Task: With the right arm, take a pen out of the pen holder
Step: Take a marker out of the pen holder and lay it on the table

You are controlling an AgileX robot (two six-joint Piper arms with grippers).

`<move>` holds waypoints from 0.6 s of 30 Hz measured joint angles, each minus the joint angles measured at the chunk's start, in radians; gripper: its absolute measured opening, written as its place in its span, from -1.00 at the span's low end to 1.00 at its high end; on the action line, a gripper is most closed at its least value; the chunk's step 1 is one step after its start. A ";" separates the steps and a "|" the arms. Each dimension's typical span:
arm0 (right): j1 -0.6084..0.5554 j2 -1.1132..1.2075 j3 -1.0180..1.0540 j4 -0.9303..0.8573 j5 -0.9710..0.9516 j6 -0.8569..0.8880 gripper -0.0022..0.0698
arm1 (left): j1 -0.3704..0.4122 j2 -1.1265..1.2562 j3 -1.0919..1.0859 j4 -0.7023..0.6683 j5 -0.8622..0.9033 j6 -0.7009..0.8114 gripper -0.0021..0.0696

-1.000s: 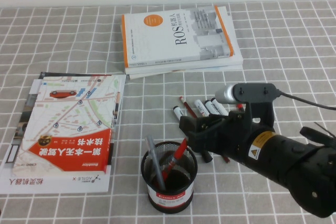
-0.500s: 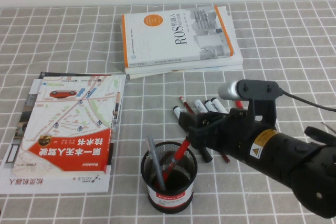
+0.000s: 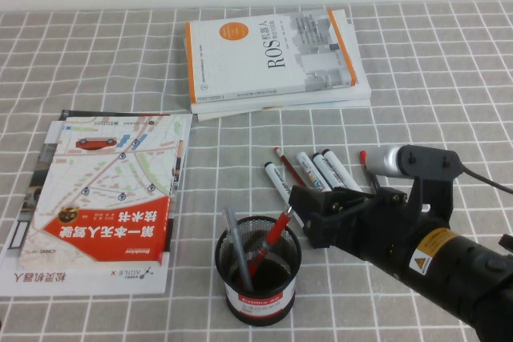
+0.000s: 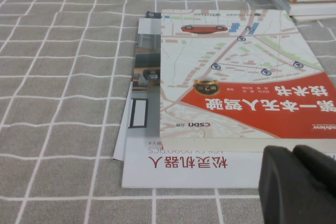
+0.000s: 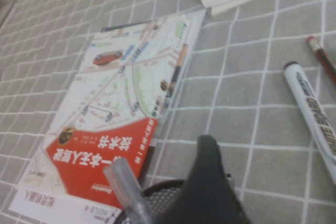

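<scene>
— Where was the right gripper [image 3: 309, 215]?
— Lower centre, spread wide, holding nothing, just beside the red pen [image 3: 271, 239]; contact couldn't be told.
— The pen itself?
— Leaning in the mesh pen holder [image 3: 258, 294] beside a grey pen [image 3: 236, 247]. Markers [image 3: 314, 171] lay close behind, with bare tabletop [image 3: 449, 78] at upper right.
— The left gripper [image 4: 299, 182]?
— Lower right of its wrist view, near the map book [image 4: 236, 77]. I couldn't tell its state.

We noted grey-and-white checked cloth table cover [image 3: 449, 54], matt. Black round wire-mesh metal pen holder [image 3: 258, 302]. Red-and-white map-printed paper book [image 3: 112, 198] looked glossy. White plastic markers [image 3: 335, 170] looked smooth.
</scene>
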 joint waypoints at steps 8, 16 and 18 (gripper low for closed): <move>0.030 -0.002 0.001 0.000 -0.043 0.000 0.34 | 0.000 0.000 0.000 0.000 0.000 0.000 -0.95; 0.060 0.069 0.001 0.039 -0.112 -0.002 0.34 | 0.000 0.000 0.000 0.000 0.000 0.000 -0.95; 0.060 0.084 0.001 0.044 -0.121 -0.002 0.34 | 0.000 0.000 0.000 0.000 0.000 0.000 -0.95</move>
